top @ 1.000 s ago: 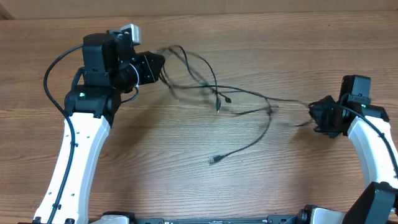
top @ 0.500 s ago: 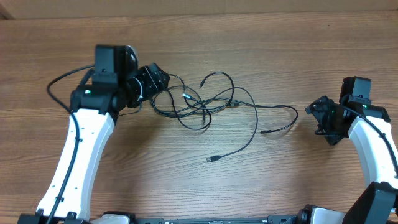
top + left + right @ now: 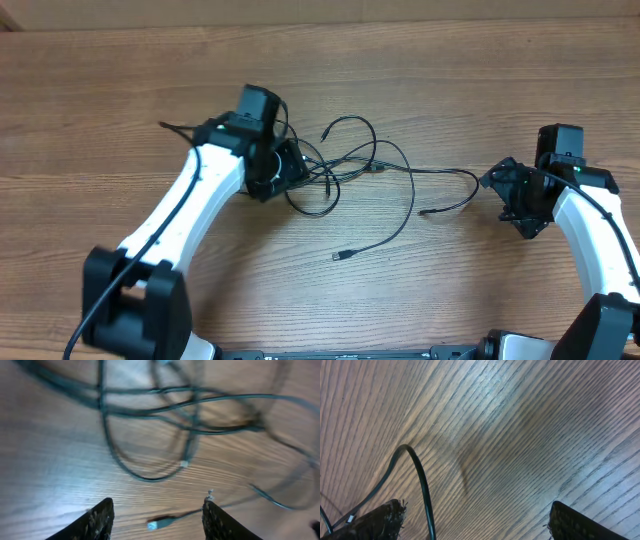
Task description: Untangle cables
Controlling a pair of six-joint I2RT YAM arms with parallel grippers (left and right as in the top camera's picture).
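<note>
**Cables knotted mid-desk, both claws released**

Thin black cables [image 3: 345, 165] lie on the wood-grain desk [image 3: 120, 110], approx. centre, a bit toward the far edge. The main knot is a set of overlapping round loops, just beside the left claw [image 3: 159, 519]. The bundle's long axis runs left–right across the desk.

- **Right strand:** runs toward the right edge, hooks back near the right claw [image 3: 480, 522]. Its plug end [image 3: 425, 212] points left.
- **Near strand:** curves toward the near edge, ends in a silver-tipped plug [image 3: 341, 257], tip pointing left.
- **Third end** [image 3: 325, 131]: points left and toward the near edge.

Left claw: fingers apart, gripping nothing. Its wrist view shows blurred loops ahead and a pale plug [image 3: 161, 523] on the desk betw. the fingers.

Right claw: spread wide, nothing held. One glossy cord arcs just beside one finger [image 3: 380, 520]; can't tell if they touch.
</note>
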